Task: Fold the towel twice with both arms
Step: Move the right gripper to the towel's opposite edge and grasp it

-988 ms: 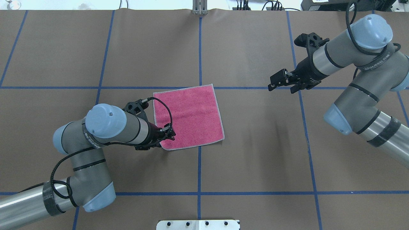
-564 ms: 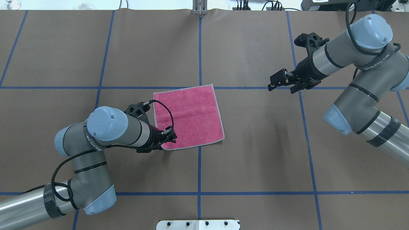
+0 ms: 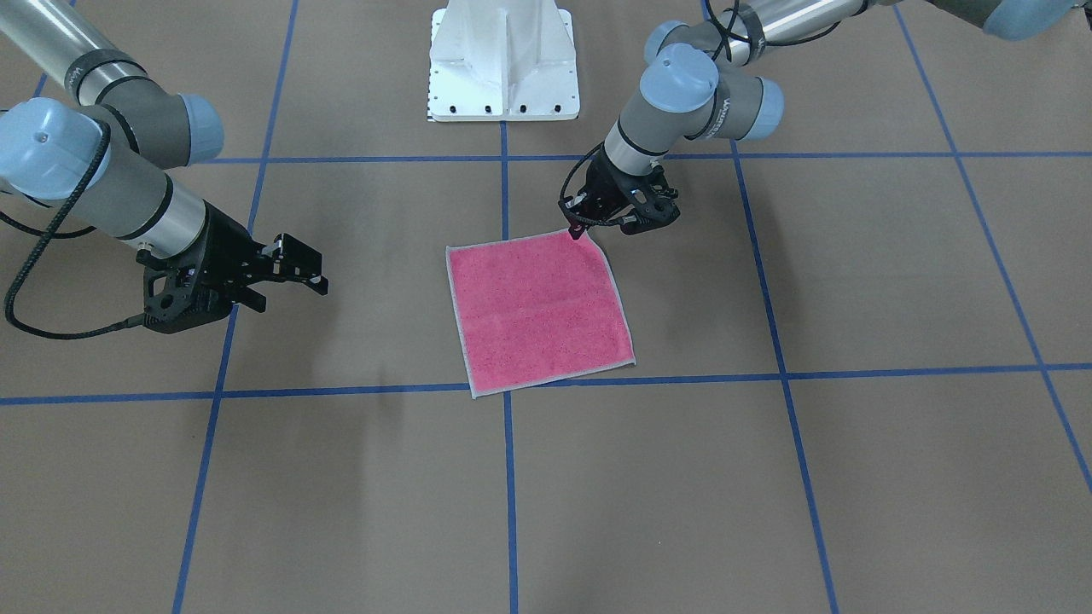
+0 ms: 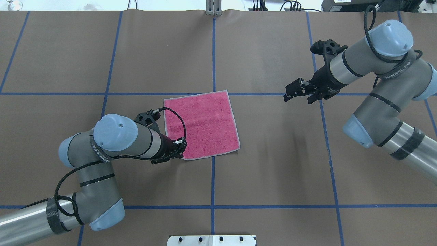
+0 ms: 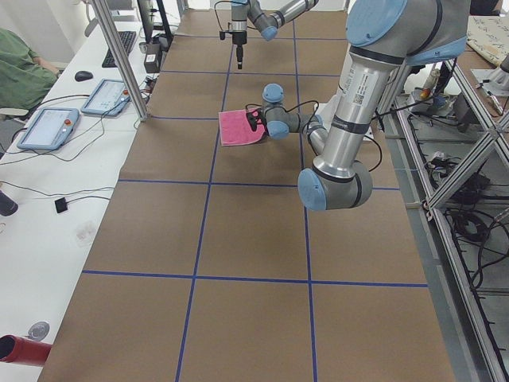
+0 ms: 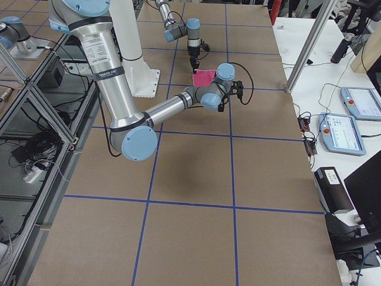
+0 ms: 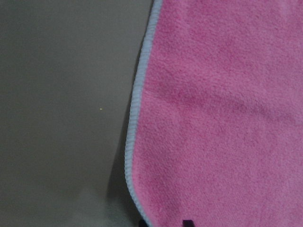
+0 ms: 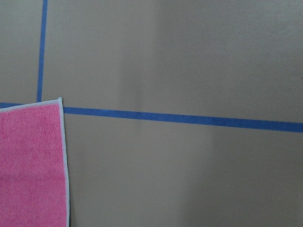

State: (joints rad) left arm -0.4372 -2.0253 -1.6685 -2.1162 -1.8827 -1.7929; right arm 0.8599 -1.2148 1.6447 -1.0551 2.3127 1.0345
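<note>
The towel (image 4: pixel 205 123) lies flat and pink side up in the middle of the brown table, as the front view also shows (image 3: pixel 537 307). My left gripper (image 4: pixel 182 150) sits low on the towel's near-left corner, shut on it. The front view shows that corner pinched up a little at the left gripper (image 3: pixel 582 228). In the left wrist view the towel (image 7: pixel 222 118) fills the right side, with two dark fingertips close together at the bottom edge. My right gripper (image 4: pixel 289 94) hovers open well to the right of the towel, holding nothing. Its wrist view catches only the towel's far-right corner (image 8: pixel 28 165).
Blue tape lines (image 4: pixel 213 51) divide the table mat into large squares. The white pedestal base (image 3: pixel 503 60) stands at the robot's side of the table. A side bench with tablets (image 5: pixel 48 127) and cables runs along the far edge.
My left gripper has slid a little toward the robot and closed on the towel's near-left corner, which it now covers. The right arm has shifted slightly left.
</note>
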